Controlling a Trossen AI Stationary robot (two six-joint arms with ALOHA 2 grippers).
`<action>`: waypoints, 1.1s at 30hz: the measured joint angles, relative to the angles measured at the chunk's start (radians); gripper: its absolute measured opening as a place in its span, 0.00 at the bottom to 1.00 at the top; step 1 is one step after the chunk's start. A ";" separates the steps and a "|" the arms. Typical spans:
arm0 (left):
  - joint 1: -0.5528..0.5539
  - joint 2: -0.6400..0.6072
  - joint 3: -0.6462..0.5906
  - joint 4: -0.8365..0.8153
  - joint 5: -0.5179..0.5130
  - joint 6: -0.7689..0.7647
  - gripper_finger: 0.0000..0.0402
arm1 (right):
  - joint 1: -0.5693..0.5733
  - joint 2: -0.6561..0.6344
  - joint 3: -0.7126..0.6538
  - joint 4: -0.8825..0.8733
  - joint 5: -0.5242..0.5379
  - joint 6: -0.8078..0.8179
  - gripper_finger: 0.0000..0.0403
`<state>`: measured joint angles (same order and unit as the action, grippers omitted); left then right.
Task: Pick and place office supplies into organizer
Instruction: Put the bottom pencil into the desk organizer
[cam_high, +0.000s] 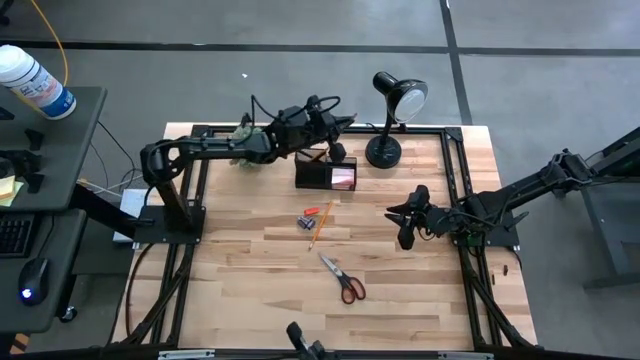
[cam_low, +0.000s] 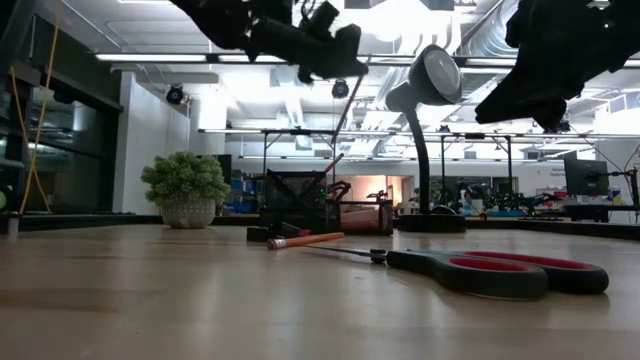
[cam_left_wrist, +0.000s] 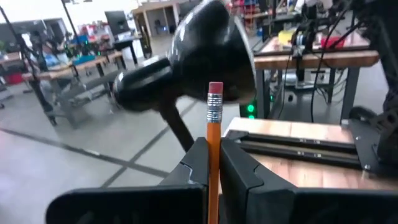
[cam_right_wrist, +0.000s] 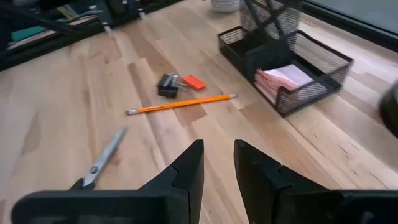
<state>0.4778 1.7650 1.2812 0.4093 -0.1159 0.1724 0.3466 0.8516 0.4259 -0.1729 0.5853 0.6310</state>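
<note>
The left gripper was clamped on a pencil, eraser end up, above the organizer. Light, stiff and smooth, the pencil should hold best gripped mid-shaft. The organizer was black wire mesh, with pink notes in its low compartment. The right gripper hovered with fingers apart over bare wood. A second pencil, clip and scissors lay on the table.

Robotics lab: open hall, exposed ceiling ducts (strip lights too), equipment-laden workbenches behind table.
</note>
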 joint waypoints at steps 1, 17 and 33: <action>0.001 0.008 0.000 -0.003 0.002 -0.003 0.00 | 0.000 0.000 0.000 -0.011 0.010 0.013 0.21; 0.039 -0.084 -0.407 0.524 0.052 -0.102 0.00 | 0.000 0.000 0.000 -0.079 0.056 0.051 0.21; 0.068 -0.081 -0.525 0.559 0.027 -0.107 0.00 | -0.071 0.000 0.000 -0.077 0.009 0.042 0.21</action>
<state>0.5457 1.6843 0.7559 0.9687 -0.0886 0.0657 0.2755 0.8516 0.4259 -0.2501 0.5938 0.6727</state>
